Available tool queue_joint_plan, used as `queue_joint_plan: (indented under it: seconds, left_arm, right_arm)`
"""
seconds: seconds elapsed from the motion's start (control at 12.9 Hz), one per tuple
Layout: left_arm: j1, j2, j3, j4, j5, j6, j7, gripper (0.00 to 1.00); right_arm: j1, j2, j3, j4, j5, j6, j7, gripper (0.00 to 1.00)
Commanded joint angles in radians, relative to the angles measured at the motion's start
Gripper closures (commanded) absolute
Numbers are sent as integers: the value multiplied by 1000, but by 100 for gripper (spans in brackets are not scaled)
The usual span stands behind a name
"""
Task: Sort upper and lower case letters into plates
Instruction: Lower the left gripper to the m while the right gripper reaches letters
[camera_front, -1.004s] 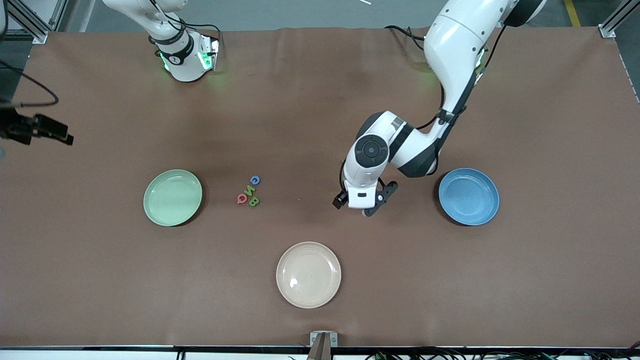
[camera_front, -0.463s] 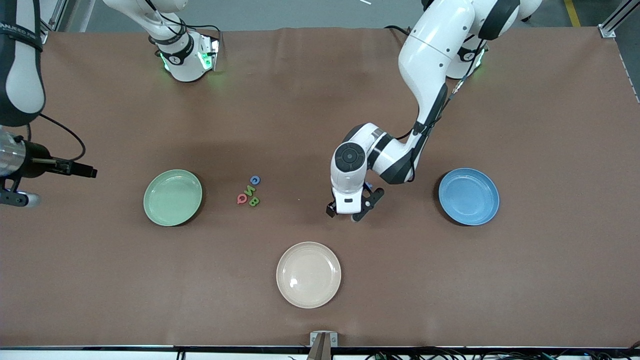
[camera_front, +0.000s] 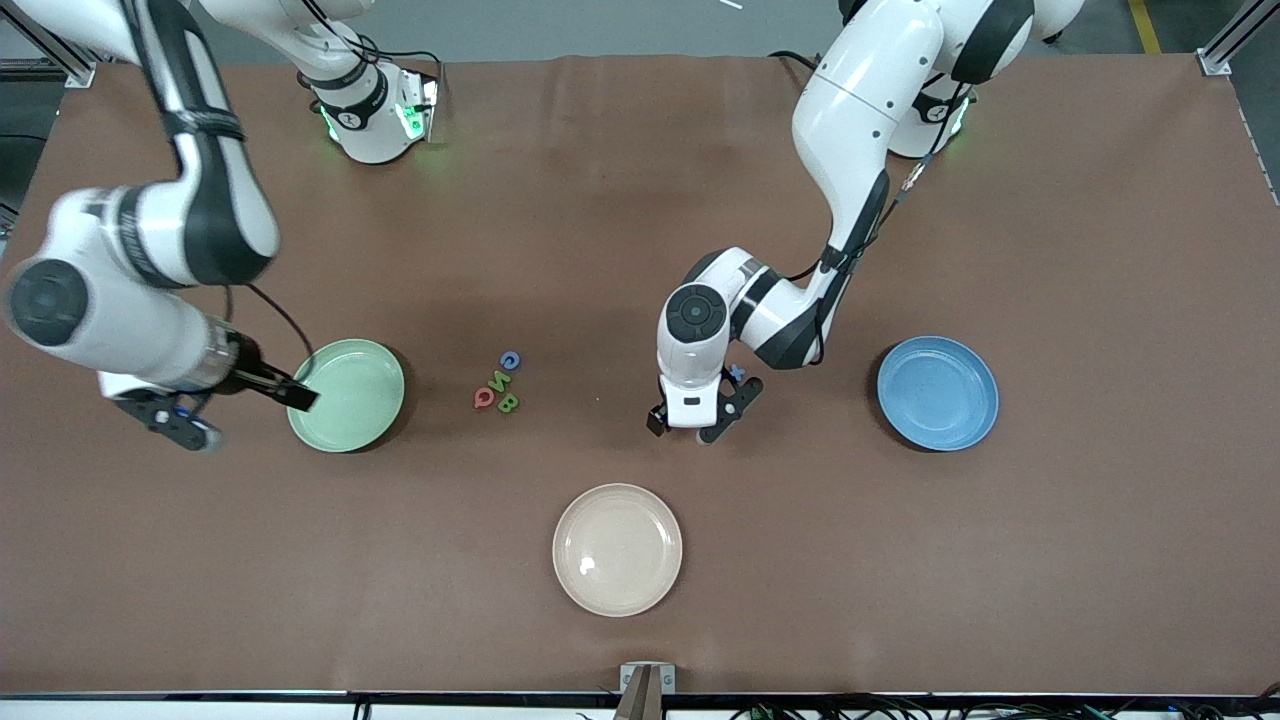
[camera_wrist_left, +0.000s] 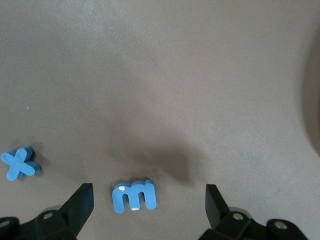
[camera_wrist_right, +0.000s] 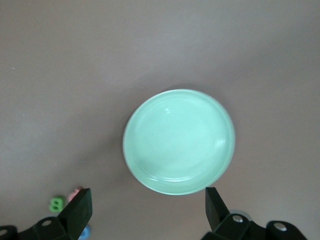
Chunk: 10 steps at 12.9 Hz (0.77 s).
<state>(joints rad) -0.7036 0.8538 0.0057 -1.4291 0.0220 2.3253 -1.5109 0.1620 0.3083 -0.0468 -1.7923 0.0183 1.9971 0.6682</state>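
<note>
a brown cloth-covered table (camera_front: 640, 200) on grey floor. the left gripper (camera_wrist_left: 145, 202), jaws wide and empty, straddles the blue m (camera_wrist_left: 134, 195) near the blue x (camera_wrist_left: 20, 163). the right gripper (camera_wrist_right: 147, 207), open and empty, hangs above the mint plate (camera_wrist_right: 179, 141). capitals (camera_front: 497, 384) cluster beside it; the blue plate (camera_front: 938, 392) sits toward the left arm's end.

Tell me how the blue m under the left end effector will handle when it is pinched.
The blue m looks chunky and lies flat, so it probably won't roll or tip. It seems small and likely light, so a finger touching first may push it sideways. The left end effector stands open around it.
</note>
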Motion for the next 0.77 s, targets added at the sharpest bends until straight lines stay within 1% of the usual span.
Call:
queue_joint_plan:
  seconds: [0.0,0.08,0.15,0.23,0.7]
  left_arm:
    - [-10,8,7,13,6,2,-20,5]
    - [-10,7,5,6,6,2,-22,6]
    - [-10,5,5,-1,6,2,-22,9]
    - [-10,7,5,-4,6,2,-22,14]
    - [-11,10,4,-16,4,2,-48,22]
  right_arm:
    - [59,54,-7,-36,40,102,115,0]
    - [89,55,-7,-95,45,203,154,0]
    - [114,60,-8,-149,45,294,195,0]
    - [131,71,-8,-176,45,346,233,0]
    - [223,150,-8,-182,43,423,416,0]
